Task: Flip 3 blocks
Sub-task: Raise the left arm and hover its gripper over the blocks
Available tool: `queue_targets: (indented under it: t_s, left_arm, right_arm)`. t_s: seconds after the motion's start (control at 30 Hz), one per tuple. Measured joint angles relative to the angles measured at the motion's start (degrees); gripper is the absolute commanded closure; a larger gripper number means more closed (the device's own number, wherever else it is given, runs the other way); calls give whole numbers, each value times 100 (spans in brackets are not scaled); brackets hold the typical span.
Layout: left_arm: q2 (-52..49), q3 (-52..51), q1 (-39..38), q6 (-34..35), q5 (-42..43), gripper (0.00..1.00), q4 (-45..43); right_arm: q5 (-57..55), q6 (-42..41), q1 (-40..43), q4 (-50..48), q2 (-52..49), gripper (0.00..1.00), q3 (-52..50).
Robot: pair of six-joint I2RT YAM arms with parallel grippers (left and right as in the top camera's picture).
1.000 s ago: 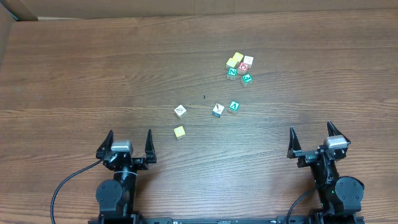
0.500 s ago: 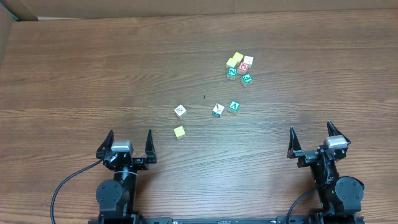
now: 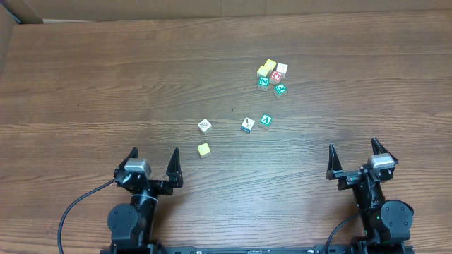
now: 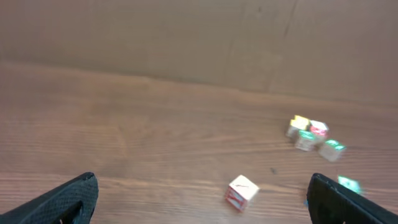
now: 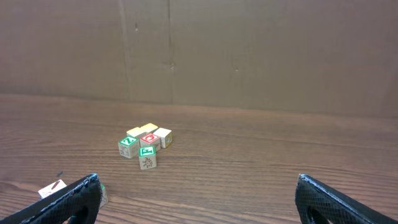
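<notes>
The left gripper [image 3: 154, 151] and the right gripper [image 3: 353, 144] are seen at the near edge of the wooden table [image 3: 99, 77], each with its jaws spread wide and nothing held between them. Well apart from both, a tight cluster of blocks [image 3: 267, 69] is gathered toward the far right, with a red-faced cube [image 3: 276, 76] set among cream-yellow, white and green faces. Four more are scattered nearer the middle: a white block [image 3: 205, 125], a yellow block [image 3: 204, 149] just below it, a second white block [image 3: 247, 125], and a green block [image 3: 265, 121] placed just beside that one.
</notes>
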State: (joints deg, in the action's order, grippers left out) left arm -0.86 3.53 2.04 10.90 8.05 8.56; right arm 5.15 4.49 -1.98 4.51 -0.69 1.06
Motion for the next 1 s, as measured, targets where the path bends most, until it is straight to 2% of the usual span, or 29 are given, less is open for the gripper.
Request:
queue_targets:
  t_s: [0.17,0.27,0.4,0.57,0.73,0.83,1.0]
  left_arm:
    - [-107,1082,0,380,122,0,588]
    - [-568,2267,0,420,149,0,1187]
    - [-1714,3670,0,197,173,0,2085]
    - [-3578,5359,0,-280,184,0,3593]
    - [-5427,6948,0,-452,186,0,5169]
    - [-6266,7528,0,-511,184,0,5635]
    - [-7101,7750,0,-507,186,0,5764]
  right_arm:
    - [2,0,0,2,0,0,0]
    - [2,4,0,7,4,0,0]
    - [2,0,0,-2,7,0,0]
    - [0,0,0,0,4,0,0]
    - [2,0,0,0,4,0,0]
    - [0,4,0,2,4,0,0]
    - [0,2,0,2,4,0,0]
